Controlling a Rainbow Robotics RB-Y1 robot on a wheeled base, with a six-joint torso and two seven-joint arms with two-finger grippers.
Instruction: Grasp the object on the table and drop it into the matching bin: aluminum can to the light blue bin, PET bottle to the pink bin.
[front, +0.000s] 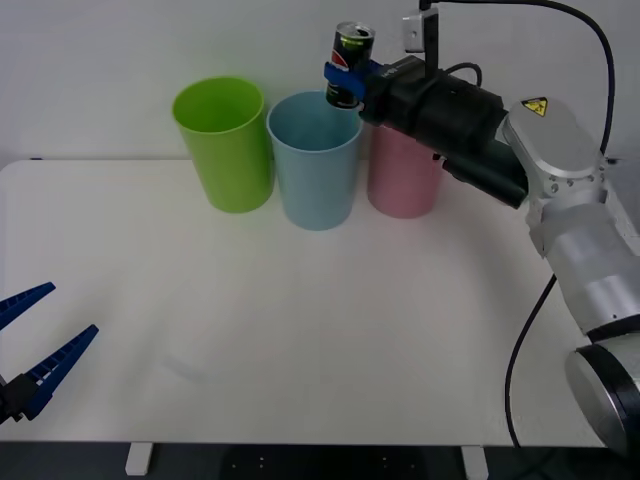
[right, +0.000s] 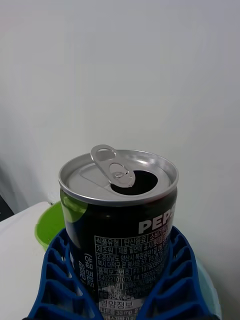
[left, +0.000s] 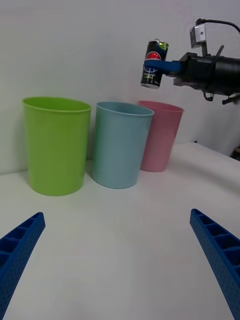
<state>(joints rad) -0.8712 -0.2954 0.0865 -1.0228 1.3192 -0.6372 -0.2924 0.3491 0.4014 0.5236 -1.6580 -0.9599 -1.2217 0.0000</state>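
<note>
The right pincer (front: 345, 82), ribbed blue fingers clamped on the glossy dark can (front: 351, 62), holds it upright above the tapered light blue bin (front: 315, 160); the left pincer (front: 35, 345) gapes over the white tabletop (front: 300, 340).

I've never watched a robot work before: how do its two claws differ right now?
The right gripper is shut on the aluminum can, held in the air above the light blue bin; the left gripper is open and holds nothing. The right is raised at the table's far side, the left also raised, at its left edge. Both have blue ribbed fingers.
</note>
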